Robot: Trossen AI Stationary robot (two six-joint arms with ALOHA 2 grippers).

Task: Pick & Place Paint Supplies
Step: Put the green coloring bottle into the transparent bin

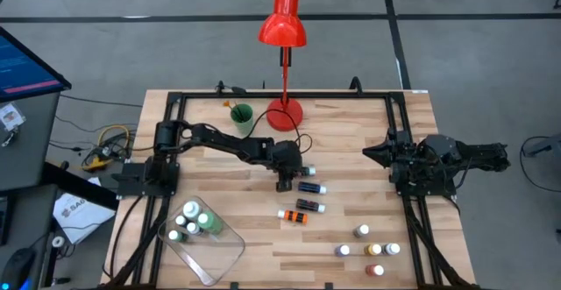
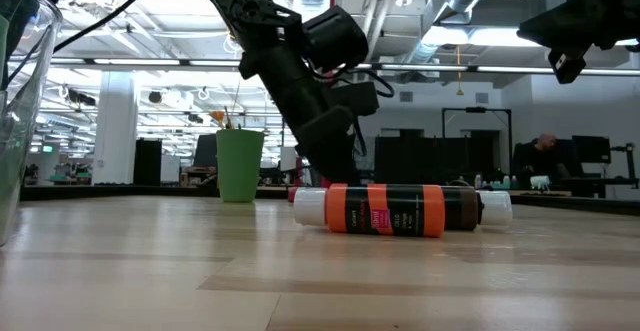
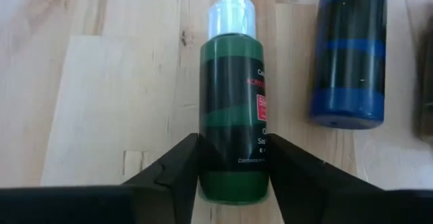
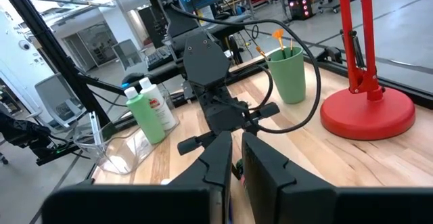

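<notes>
A wooden table [image 1: 351,150] stands in a large workshop with open ceiling pipes, and a red desk lamp [image 1: 282,27] stands at its far edge beside a green cup [image 1: 241,114] that holds brushes. The left gripper [image 1: 286,183] reaches down to the middle of the table. Its two dark fingers [image 3: 177,166] sit against both sides of a dark green paint bottle [image 3: 234,116], which lies on the wood with its white cap pointing away from the wrist. Just beside it lies a blue bottle [image 3: 350,55]. In the high view, more bottles lie in a loose column near the gripper, among them a brown one [image 1: 309,206] and an orange one [image 1: 294,215], which the low view shows close up on its side [image 2: 385,209]. Five small bottles [image 1: 368,246] stand grouped near the front right of the table. At the front left is a clear plastic tray [image 1: 219,255], in which green bottles [image 1: 197,220] stand upright. The right gripper [image 1: 377,152] waits above the right edge of the table, well apart from the bottles, with its fingers [image 4: 260,166] drawn together on nothing.
</notes>
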